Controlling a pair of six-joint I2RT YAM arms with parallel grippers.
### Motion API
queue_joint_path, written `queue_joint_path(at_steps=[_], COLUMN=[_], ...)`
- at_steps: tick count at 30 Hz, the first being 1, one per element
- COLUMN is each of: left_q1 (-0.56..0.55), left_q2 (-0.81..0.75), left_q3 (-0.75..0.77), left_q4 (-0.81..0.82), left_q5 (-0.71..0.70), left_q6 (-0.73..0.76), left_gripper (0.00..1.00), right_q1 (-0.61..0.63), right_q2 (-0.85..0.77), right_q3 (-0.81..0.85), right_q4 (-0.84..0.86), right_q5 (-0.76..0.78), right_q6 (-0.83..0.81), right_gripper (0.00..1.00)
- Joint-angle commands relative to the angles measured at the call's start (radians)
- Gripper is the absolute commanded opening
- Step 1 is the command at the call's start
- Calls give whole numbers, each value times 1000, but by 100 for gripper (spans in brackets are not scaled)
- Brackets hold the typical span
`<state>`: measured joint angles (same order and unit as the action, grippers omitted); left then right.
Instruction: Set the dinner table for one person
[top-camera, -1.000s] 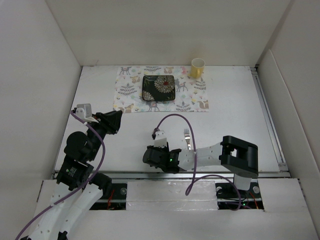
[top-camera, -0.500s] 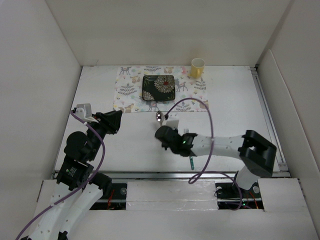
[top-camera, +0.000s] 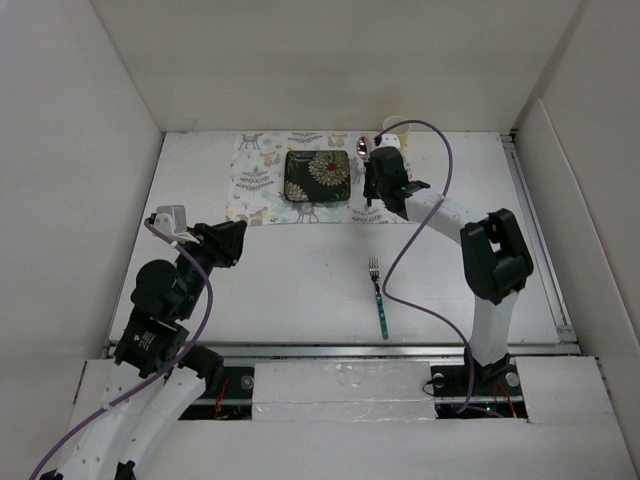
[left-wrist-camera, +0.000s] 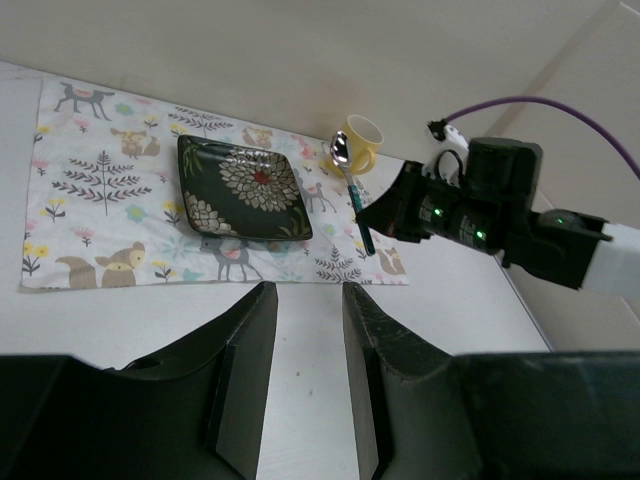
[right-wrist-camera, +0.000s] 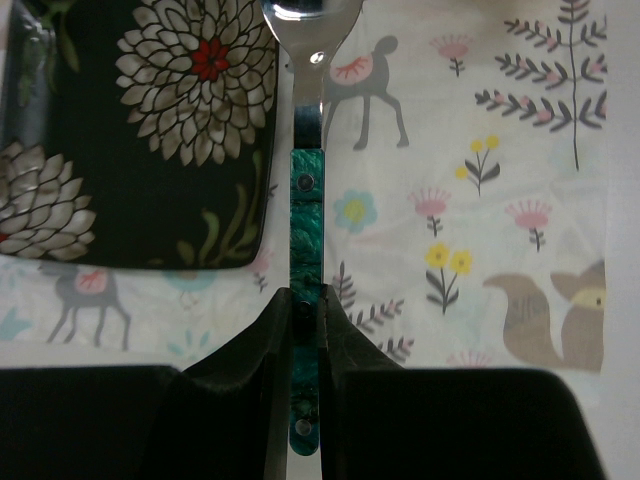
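Note:
The white dinner table carries a printed mat at the far side, with a dark flowered square plate on it. My right gripper is over the mat just right of the plate. It is shut on the green handle of a spoon, whose bowl points to the far edge. The left wrist view shows the spoon held beside the plate. A green-handled fork lies on the bare table near the front. My left gripper is open and empty.
A yellow cup stands at the mat's far right corner, close behind the right gripper. White panels wall the table on three sides. A metal rail runs along the near edge.
My right arm has swung from the near middle of the table, by the fork, out to the mat beside the plate. The fork stays on the table. The left arm has not moved.

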<state>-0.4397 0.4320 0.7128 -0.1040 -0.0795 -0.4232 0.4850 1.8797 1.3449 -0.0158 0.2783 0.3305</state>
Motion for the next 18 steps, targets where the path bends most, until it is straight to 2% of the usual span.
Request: queue_joint_path(at_steps=[1,2,6,13,18], left_q1=[-5,-5,-5,-5,-5], left_q2=[8,10,14,22,22], left_q3=[14,16,16,16,14], left_q4=[30,30,24,27,27], left_q5=[9,7,7,7,14], left_q6=[15,15,17,15,15], left_gripper=[30,30,30,30,30], right_q1=[-39,-61,-106,-115,-125], right_q2=[108,137,254,351,391], right_q3=[169,250,377,474,482], right_q4=[-56,-99,-142,-206,-214], right_q5=[-88,-94,-131,-128,-137], right_q6=[-105,-105,-93,-79,-59], right_gripper=[0,0,0,0,0])
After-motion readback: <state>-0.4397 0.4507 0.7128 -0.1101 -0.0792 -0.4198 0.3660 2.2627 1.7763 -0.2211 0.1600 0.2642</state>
